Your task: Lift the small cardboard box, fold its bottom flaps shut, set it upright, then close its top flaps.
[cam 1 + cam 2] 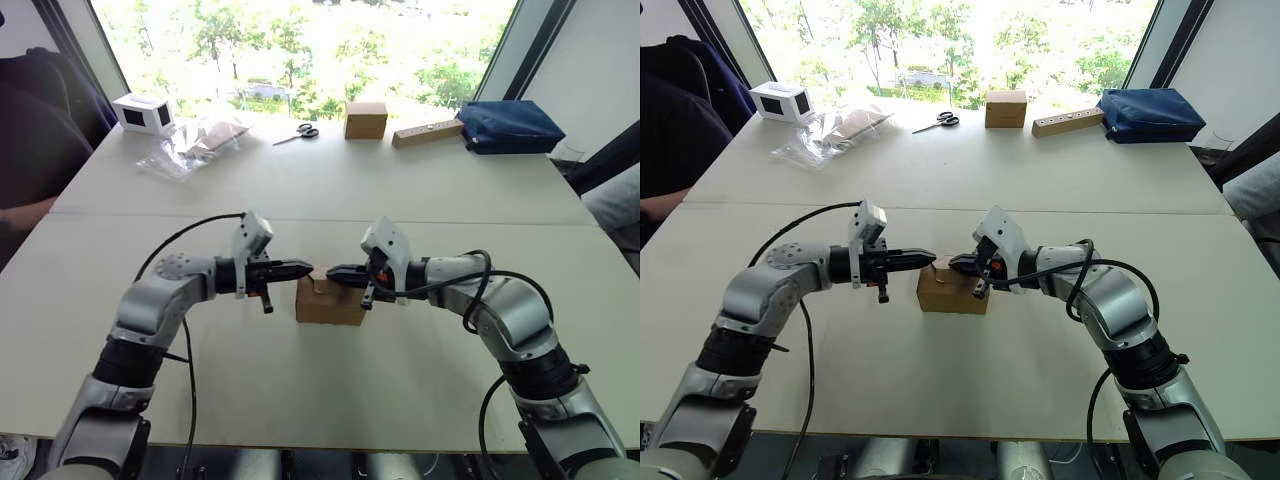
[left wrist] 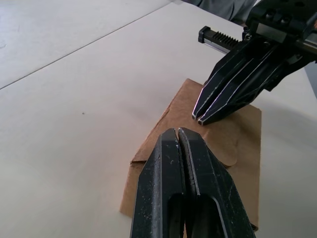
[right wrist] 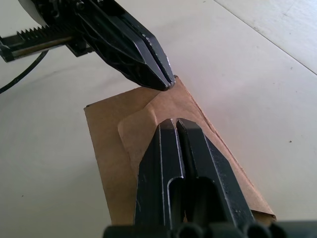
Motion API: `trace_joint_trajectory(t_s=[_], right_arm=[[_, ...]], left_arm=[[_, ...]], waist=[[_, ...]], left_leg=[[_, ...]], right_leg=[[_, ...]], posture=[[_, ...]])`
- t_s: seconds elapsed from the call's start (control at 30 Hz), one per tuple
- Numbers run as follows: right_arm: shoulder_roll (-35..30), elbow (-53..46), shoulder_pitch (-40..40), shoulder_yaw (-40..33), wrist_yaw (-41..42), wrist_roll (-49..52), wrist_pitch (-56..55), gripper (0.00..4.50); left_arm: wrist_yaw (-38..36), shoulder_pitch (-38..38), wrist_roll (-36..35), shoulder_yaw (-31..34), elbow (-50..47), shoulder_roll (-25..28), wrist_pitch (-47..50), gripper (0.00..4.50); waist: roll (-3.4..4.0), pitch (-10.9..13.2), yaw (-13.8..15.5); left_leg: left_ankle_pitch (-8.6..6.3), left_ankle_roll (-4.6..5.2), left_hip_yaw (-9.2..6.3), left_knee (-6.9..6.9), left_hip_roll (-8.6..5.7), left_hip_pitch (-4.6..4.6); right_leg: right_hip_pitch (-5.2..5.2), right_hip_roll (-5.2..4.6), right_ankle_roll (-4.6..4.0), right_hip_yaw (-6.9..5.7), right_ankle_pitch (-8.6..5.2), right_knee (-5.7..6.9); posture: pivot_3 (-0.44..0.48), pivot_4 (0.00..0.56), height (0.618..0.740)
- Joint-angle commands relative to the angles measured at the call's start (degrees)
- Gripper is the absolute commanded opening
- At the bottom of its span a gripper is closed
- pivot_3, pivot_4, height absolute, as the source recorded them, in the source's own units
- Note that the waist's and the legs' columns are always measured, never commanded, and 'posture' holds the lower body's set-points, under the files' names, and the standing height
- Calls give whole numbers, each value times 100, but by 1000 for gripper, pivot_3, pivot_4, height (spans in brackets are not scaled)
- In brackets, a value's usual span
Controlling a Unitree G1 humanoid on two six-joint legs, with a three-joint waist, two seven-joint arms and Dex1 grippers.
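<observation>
The small cardboard box stands on the white table between my two arms, plain brown, with a rounded flap lying flat across its top. My left gripper reaches in from the left, shut, its tip just over the box's left top edge. My right gripper comes in from the right, also shut, its tip over the top flap. The two tips point at each other a short gap apart, as the left wrist view shows with the left gripper and right gripper. Neither holds anything.
Along the far edge lie a white device box, a clear plastic bag, scissors, a tidy brown cube-like box, a wooden block and a blue bag. A person's sleeve shows at the far left.
</observation>
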Motion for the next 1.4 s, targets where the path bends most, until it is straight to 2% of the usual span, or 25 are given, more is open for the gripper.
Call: trace_joint_trajectory(t_s=[0.03,0.17,0.4,0.6,0.9,1.4], right_arm=[[26,-308,-40,-213,-39,133,-39,0],[-32,-465,-15,-332,-83,205,10,0],[-306,-1031,156,-526,132,603,215,0],[-735,-1549,389,-182,205,577,299,0],[-766,-1201,302,313,-56,-34,-3,0],[-697,-873,202,410,-80,-434,-147,0]], left_arm=[[15,-191,138,-56,152,-132,-236,31],[83,-240,100,26,279,-325,-222,31],[105,-195,78,43,138,-339,-112,31],[178,-198,20,104,118,-384,-10,31],[136,-209,22,55,173,-389,-36,31],[70,-99,71,-22,108,-363,-55,31]], waist=[[0,0,1],[0,0,-1],[0,0,4],[0,0,-1],[0,0,0],[0,0,2]], left_leg=[[0,0,0,0,0,0],[0,0,0,0,0,-1],[0,1,-2,0,2,-1],[-1,1,-3,-1,2,-1],[-1,1,-3,-2,0,-1],[-1,1,-3,-2,0,-2]], right_leg=[[0,0,0,0,0,0],[0,-1,4,0,2,-2],[0,-5,4,1,2,-2],[0,-20,-1,0,-1,-4],[0,-24,-3,-1,-2,-7],[1,-25,-4,-2,-2,-9]], posture=[[0,150,740],[0,150,740],[0,150,740],[0,150,740],[0,150,740],[0,150,740]])
